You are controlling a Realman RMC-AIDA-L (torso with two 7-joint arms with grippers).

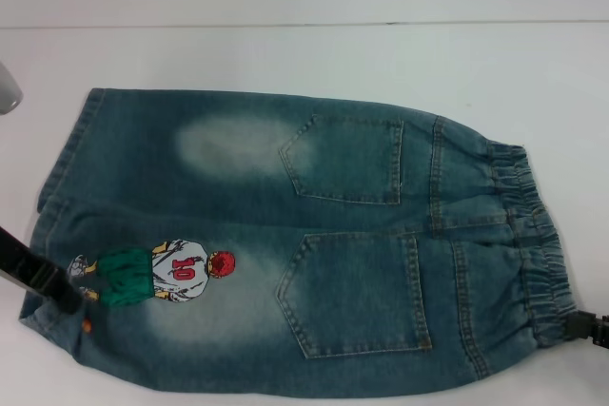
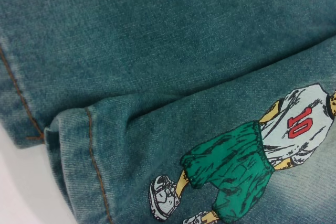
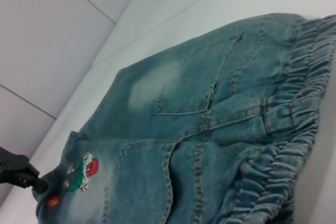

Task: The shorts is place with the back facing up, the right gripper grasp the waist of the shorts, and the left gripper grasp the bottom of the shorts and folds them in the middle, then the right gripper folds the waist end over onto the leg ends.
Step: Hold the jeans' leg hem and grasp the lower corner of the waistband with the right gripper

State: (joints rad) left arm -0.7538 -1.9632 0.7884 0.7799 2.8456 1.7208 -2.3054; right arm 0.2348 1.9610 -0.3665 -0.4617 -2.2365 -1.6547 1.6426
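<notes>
The shorts (image 1: 285,244) lie flat on the white desk (image 1: 285,54), back up, both pockets showing — waist (image 1: 533,235) toward the robot's right, leg hems (image 1: 57,197) toward its left. The print of a player numbered 10 (image 1: 157,273) sits on the nearer leg, close to the hem.

The left gripper (image 1: 52,292) comes in from the left edge and meets the near hem corner, touching the cloth just beside the print; its fingers are pinching the denim. The right gripper (image 1: 590,328) shows only as a black tip at the near corner of the waist, right against the elastic — its fingers' state cannot be told.
</notes>
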